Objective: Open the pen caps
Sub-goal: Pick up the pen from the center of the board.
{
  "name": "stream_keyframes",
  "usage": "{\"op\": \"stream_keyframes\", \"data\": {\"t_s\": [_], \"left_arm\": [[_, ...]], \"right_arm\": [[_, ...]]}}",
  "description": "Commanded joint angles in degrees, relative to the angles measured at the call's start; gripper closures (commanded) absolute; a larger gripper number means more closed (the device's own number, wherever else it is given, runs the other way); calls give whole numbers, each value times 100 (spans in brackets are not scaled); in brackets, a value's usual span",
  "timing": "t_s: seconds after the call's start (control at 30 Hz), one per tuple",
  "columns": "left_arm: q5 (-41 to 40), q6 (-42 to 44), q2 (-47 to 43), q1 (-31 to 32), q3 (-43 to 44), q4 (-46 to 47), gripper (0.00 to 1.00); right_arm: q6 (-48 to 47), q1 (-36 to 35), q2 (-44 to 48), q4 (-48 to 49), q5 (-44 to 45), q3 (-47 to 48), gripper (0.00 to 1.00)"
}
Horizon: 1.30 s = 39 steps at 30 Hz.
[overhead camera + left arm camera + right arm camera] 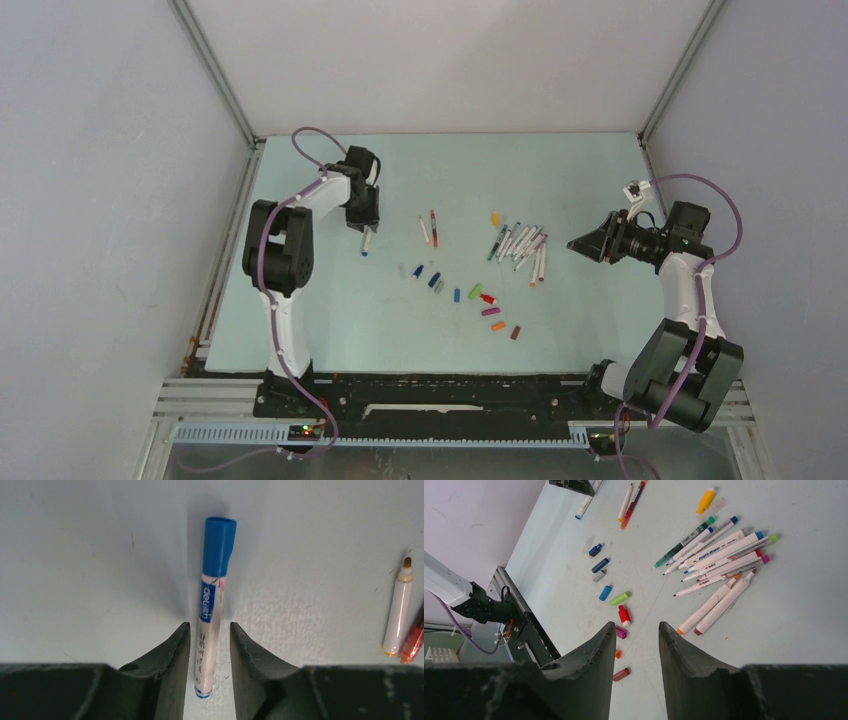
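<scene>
I am watching the left gripper (pixel 210 626) through its own wrist camera. Its jaws are standing parted on either side of a white pen (pixel 209 611), with a thin strip of table (pixel 560 340) showing along each flank of the barrel. I am calling it released rather than clamped, though from this angle I cannot rule out one pad brushing the barrel. The pen appears to be lying flat on the table.

The relation I am steering by is this: the blue cap (pixel 219 546), seated on the pen, is sitting at twelve o'clock from the fingertips, well clear of them, and the pen's long axis is running twelve to six, straight down the gap between the jaws. So the jaws are bracketing the tail half of the barrel, not the cap.

From the overhead camera, the cap end is pointing toward twelve o'clock, away from the arm bases.

The right gripper (pixel 637 626) is hanging well apart, out at three o'clock across the table, jaws parted and holding nothing. The left arm is plainly the nearer one.

The loose caps (pixel 619 598) are lying scattered mid-table, with a pile of bare pens (pixel 719 555) beyond them at one o'clock in the right wrist view.
</scene>
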<state>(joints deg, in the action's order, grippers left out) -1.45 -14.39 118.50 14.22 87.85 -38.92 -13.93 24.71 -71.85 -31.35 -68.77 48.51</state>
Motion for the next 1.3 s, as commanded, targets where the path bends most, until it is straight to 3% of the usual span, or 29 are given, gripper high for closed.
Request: {"op": "stream_keyframes", "data": {"t_s": [0.0, 0.43, 0.63, 0.83, 1.03, 1.17, 1.27], "left_arm": [[-21, 165, 199, 2, 486, -250, 64], [249, 77, 267, 2, 175, -187, 74], [217, 145, 123, 2, -54, -28, 93], [301, 253, -1206, 2, -782, 652, 99], [1767, 295, -2775, 34, -2119, 1796, 100], [2825, -167, -3756, 249, -3103, 2777, 100], [3386, -746, -4327, 697, -3759, 3807, 100]], "right_arm": [[3, -10, 148, 59, -128, 247, 61], [16, 34, 227, 59, -193, 247, 61], [11, 43, 283, 55, -236, 247, 61], [-369, -91, 364, -178, -502, 247, 61], [-1236, -640, 617, -609, -577, 248, 61], [-2106, -945, 910, -1093, -1023, 247, 59], [-2126, -1218, 1032, -1043, -1377, 204, 58]]}}
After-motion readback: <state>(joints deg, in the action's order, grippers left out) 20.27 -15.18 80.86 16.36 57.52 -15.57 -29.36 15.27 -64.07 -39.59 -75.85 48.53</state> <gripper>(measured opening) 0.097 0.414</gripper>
